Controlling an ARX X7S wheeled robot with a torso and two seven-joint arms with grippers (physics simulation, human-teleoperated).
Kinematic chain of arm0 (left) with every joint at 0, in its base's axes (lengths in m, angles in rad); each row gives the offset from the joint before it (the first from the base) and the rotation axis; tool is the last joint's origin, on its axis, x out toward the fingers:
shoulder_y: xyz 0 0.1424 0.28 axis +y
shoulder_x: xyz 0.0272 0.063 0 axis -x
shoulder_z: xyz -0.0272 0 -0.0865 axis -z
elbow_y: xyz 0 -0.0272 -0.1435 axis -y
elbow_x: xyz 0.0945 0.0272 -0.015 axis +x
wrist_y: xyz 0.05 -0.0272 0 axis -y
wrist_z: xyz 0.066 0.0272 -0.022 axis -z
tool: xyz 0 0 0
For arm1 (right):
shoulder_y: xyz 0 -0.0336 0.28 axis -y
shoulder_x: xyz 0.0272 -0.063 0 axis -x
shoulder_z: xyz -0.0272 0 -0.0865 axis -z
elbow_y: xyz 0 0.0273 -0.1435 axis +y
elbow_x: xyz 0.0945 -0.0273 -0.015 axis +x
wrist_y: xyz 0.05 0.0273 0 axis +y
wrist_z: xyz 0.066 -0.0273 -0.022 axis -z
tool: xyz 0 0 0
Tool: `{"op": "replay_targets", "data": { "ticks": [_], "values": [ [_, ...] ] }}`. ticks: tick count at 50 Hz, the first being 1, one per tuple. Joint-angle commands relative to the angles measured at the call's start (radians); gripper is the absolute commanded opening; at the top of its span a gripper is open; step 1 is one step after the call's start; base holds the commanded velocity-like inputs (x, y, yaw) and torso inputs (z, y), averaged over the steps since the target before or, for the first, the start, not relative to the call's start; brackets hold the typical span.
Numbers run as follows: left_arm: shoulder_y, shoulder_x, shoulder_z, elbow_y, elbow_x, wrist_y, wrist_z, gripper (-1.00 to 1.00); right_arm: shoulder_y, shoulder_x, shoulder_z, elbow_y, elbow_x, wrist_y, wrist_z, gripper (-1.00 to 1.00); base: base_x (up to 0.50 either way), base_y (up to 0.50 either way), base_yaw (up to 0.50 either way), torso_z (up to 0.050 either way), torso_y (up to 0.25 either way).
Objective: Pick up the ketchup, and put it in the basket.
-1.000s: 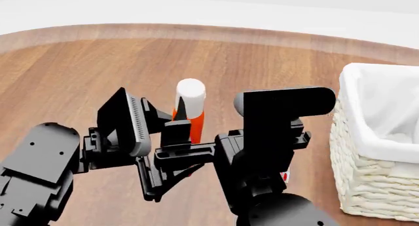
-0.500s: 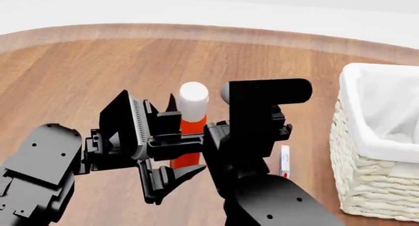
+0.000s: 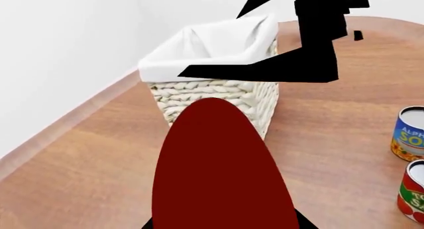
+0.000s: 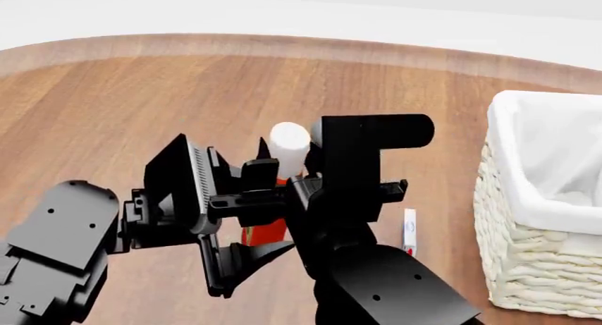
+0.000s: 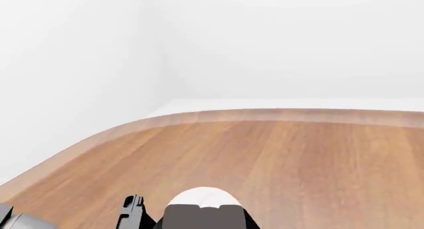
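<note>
The ketchup (image 4: pixel 270 230) looks light, slippery and squeezy. Your left gripper (image 4: pixel 256 213) grips its middle; don't squash. I can't tell about your right gripper (image 4: pixel 353 170).

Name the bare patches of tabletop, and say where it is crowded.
Bare: the wood from the table's far edge to the arms, and left of the basket. Crowded: around the ketchup, where both arms meet.

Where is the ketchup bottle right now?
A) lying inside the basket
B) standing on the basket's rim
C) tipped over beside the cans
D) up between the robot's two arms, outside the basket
D: the ketchup, white cap up, sits among the black arm parts, well left of the basket.
</note>
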Motion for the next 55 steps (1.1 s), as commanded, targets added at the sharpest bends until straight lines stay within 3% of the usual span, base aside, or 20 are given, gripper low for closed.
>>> {"op": "replay_targets", "data": {
  "ticks": [1,12,13,47,50,52,55],
  "values": [
    [-0.003,0.020,-0.040,0.002,-0.028,-0.007,0.046,-1.00,0.010,-0.015,0.015,0.037,-0.036,-0.018,-0.022,-1.00,0.00,0.00,0.00,0.000,0.000],
    [0.006,0.018,-0.034,0.001,-0.015,0.015,0.015,-1.00,0.007,-0.011,0.012,0.037,-0.027,-0.023,-0.016,-1.00,0.00,0.00,0.00,0.000,0.001],
    [0.007,0.019,-0.028,0.001,-0.006,0.011,-0.006,1.00,0.007,-0.011,0.013,0.036,-0.025,-0.023,-0.016,-1.00,0.00,0.00,0.00,0.000,0.000],
    [0.073,-0.010,-0.038,0.008,-0.037,0.075,0.028,1.00,0.086,0.067,0.120,0.184,-0.050,-0.117,0.001,-1.00,0.00,0.00,0.00,0.000,0.000],
    [0.090,-0.015,-0.070,0.004,-0.049,0.108,-0.077,1.00,0.096,0.090,0.131,0.198,-0.055,-0.109,0.009,-1.00,0.00,0.00,0.00,0.000,0.000],
    [0.102,-0.019,-0.085,0.006,-0.070,0.107,-0.049,1.00,0.098,0.102,0.124,0.199,-0.068,-0.093,0.027,-1.00,0.00,0.00,0.00,0.000,0.000],
    [0.125,-0.020,-0.115,0.004,-0.073,0.142,-0.170,1.00,0.098,0.118,0.126,0.195,-0.072,-0.083,0.037,-1.00,0.00,0.00,0.00,0.000,0.000]
  ]
}}
